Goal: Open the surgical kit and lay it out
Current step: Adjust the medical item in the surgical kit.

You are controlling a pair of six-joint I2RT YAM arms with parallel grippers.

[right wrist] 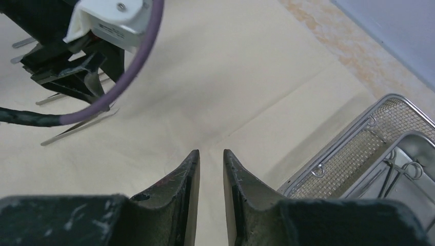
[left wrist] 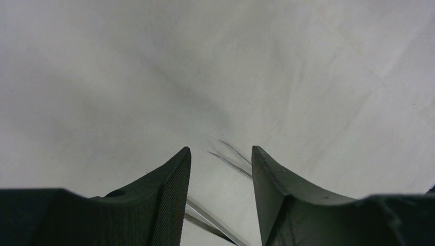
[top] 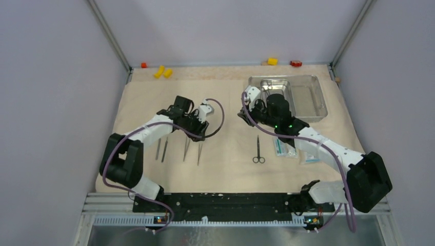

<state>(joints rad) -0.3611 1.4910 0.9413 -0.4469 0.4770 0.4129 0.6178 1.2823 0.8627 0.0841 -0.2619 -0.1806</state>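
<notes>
A big beige cloth (top: pixel 231 169) lies flat over almost the whole desk. A wire basket (top: pixel 312 100) sits at the far right corner of the desk. A shiny tray (top: pixel 271 86) rests in the left end of the basket. The right wrist view shows ring tools (right wrist: pixel 395 171) lying in the tray.

The right gripper (top: pixel 242 114) hangs over the cloth, just left of the basket. Its fingers are almost together, with a thin gap, and they hold nothing. The left gripper (top: pixel 198 131) is low over the left half of the desk. It is at the far ends of the tweezers (top: pixel 200 154). Its fingers stand apart, and one pair of tweezers (left wrist: pixel 208 223) lies on the cloth in the gap between them. The fingers do not pinch it.

Two small white and teal packets (top: pixel 281 147) lie a bit right of the middle of the desk, partly under the right arm. The scissors (top: pixel 258 151) lie just left of them, with the rings toward the near edge. Two pairs of tweezers and two thin straight handles lie side by side on the left half, the tweezers' tips pointing toward the far edge.

Small yellow blocks (top: pixel 163 72) and red blocks (top: pixel 296 63) sit along the far edge of the desk, off the cloth
</notes>
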